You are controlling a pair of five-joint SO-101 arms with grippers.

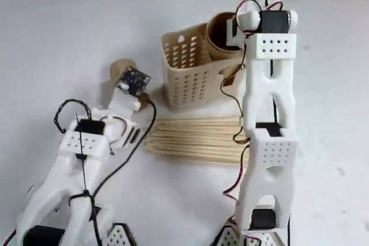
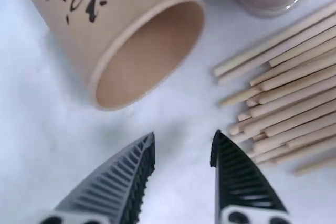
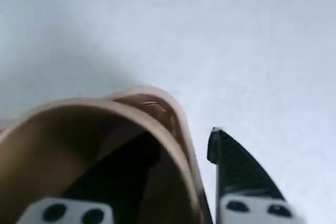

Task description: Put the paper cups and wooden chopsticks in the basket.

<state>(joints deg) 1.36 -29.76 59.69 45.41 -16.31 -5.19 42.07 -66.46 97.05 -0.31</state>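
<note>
1. The step in hand looks like the first cup's drop. The right gripper is open around a cup's rim at the far corner of the basket.
2. Its fingers are spread with the cup wall loose between them, one inside the mouth and one outside.
3. Next they need to back away from the cup. I cannot tell whether its base is already inside the walls.
4. The left gripper is spread wide, holding and touching nothing.
5. The second cup lies on its side on the table just ahead of the left fingertips, its mouth turned toward them.
6. The chopsticks lie in a loose pile just beside one left finger, outside the gap.
7. For that arm, the likely move is to push forward so one finger enters the mouth, then close on the rim. The chopsticks remain to be done.
</note>
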